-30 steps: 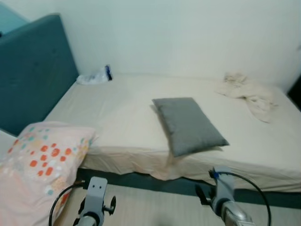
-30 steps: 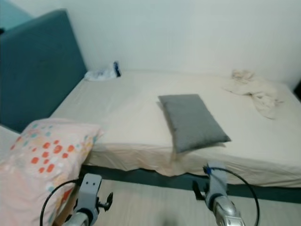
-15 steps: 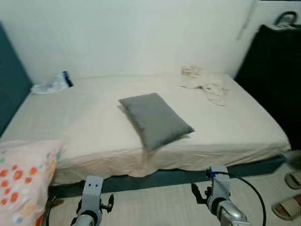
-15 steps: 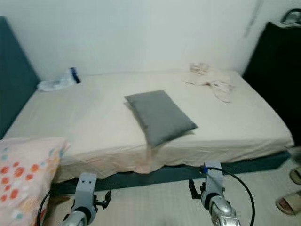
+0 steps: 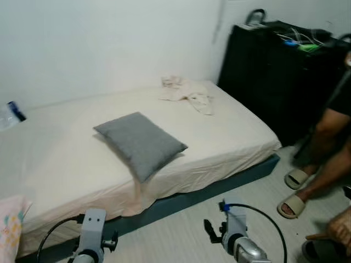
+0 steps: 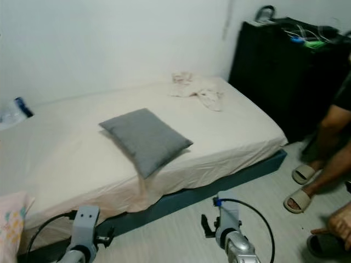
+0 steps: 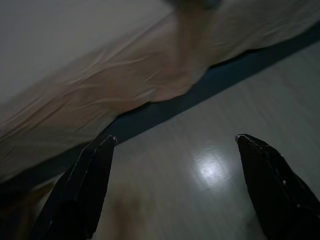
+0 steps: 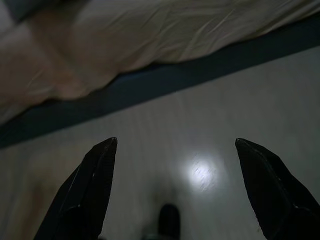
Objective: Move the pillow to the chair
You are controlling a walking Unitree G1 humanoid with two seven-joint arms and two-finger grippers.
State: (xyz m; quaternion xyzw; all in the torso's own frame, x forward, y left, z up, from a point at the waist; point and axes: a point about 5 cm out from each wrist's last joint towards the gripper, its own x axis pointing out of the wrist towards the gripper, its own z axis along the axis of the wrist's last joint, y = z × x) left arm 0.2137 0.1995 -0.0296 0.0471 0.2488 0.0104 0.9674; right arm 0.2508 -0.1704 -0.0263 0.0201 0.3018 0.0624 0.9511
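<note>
Both jaws hang released over the pale floor (image 8: 210, 125) by the bed (image 5: 230, 131): left gripper (image 7: 172, 150), then right gripper (image 8: 175, 150). Grey rectangular pillow (image 5: 140, 143) lies askew mid-bed; crumpled cloth (image 5: 186, 93) farther back; black cabinet (image 5: 274, 82) and a person's sandalled feet (image 5: 293, 192) rightward.

Bed (image 5: 230, 131) carries a grey pillow (image 5: 140, 143) (mid-mattress), crumpled cloth (image 5: 186, 93) toward the far end.

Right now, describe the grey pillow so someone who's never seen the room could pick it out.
Start at the low bed with the cream sheet along the white wall. The flat rectangular grey fabric pillow lies near the bed's middle, one corner towards the front edge. It is the one dark, smooth item there; the crumpled cream cloth by the wall is pale and bunched.
</note>
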